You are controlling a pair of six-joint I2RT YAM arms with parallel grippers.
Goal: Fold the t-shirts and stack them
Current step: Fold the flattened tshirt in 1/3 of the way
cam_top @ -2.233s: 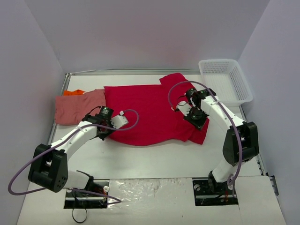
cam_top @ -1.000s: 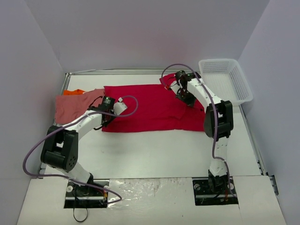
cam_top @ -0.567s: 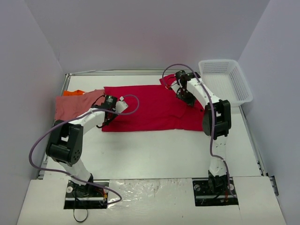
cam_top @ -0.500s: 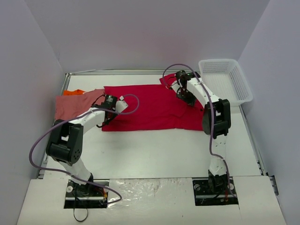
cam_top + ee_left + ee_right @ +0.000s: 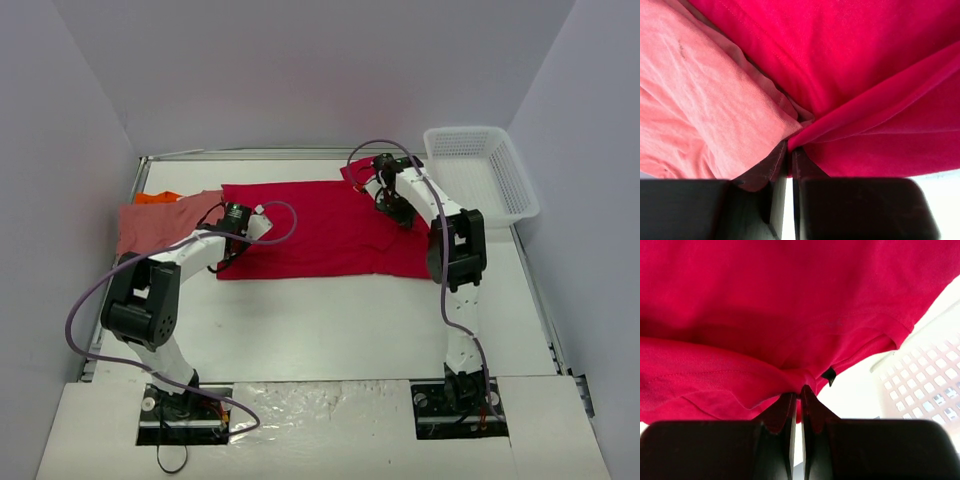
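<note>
- A white table [image 5: 330,320] stands between plain pale walls, and a white mesh basket [image 5: 468,130] of rigid plastic lattice sits at its far right corner.
- The red t-shirt [image 5: 320,225] lies flat just left of the basket. It is doubled over into a long, roughly rectangular band running away from the basket. One sleeve pokes out at the end nearest the basket.
- Its cloth is bright, soft and matte. In the left wrist view [image 5: 865,60] it falls in smooth layered folds with a stitched hem line. In the right wrist view [image 5: 765,305] a hemmed sleeve edge hangs in front of the basket's square grid [image 5: 925,385].
- The salmon pink t-shirt [image 5: 155,225] lies at the red shirt's end away from the basket, touching it. Its surface [image 5: 700,110] is crumpled and finely wrinkled.
- The orange t-shirt [image 5: 157,197] shows only as a small patch, farthest from the basket, partly under the pink one.
- The left gripper [image 5: 790,150] is at the red shirt's corner farthest from the basket. Its dark fingers are pressed together on a gathered fold of red cloth, with pink cloth bunched against one finger.
- The right gripper [image 5: 800,392] is at the shirt's end near the basket, its fingers pinched closed on a red fold.
</note>
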